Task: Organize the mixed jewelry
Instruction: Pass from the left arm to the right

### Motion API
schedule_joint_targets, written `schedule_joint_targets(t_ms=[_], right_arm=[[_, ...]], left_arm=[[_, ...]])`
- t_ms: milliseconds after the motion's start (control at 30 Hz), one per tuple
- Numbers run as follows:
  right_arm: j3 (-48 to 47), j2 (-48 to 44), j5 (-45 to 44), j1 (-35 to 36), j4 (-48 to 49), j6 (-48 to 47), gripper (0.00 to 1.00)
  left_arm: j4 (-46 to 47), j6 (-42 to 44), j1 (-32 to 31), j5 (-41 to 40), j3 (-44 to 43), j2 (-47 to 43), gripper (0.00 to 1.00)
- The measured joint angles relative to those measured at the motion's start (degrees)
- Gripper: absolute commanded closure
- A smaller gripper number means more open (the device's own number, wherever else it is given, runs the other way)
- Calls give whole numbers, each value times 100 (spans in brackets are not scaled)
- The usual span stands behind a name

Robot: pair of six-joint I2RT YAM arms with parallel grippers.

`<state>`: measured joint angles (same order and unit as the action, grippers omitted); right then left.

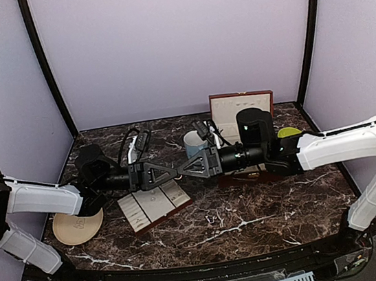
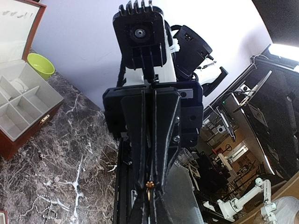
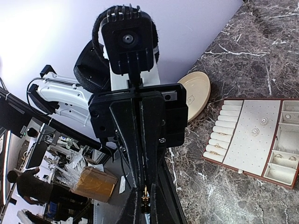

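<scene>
Gold-coloured tiny jewelry piece (image 2: 149, 185) sits pinched where left jaws and right jaws, both pressed together, meet tip to tip.

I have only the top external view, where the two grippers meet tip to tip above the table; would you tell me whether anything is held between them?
Observer: Yes. The left wrist view shows a small gold piece at the meeting tips of the left gripper and right gripper; both pairs of jaws look closed on it.
Operator: Thank you. Does the slotted tray hold anything?
Observer: The right wrist view shows rings on its rolls, plus studs on its flat panel.
Operator: And the box at the back?
Observer: In the left wrist view its front compartments look bare.
</scene>
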<state>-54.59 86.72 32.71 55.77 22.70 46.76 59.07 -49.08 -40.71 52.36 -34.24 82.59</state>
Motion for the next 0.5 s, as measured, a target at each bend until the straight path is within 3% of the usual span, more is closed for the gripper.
schedule_joint_targets(t_ms=[100,167,233,500], right_arm=[[31,0,-39,2,0,-4,100],[44,-2,-74,2,0,2,100],[57,-4,-107,2,-7,11,100],[192,-160,-540,0,-52,55,100]], left_arm=[[-63,2,0,-39,2,0,92],[-122,35,0,-79,2,0,64],[-273,160,0,-144,2,-24,51],[-1646,859,111,-688,-9,-555,30]])
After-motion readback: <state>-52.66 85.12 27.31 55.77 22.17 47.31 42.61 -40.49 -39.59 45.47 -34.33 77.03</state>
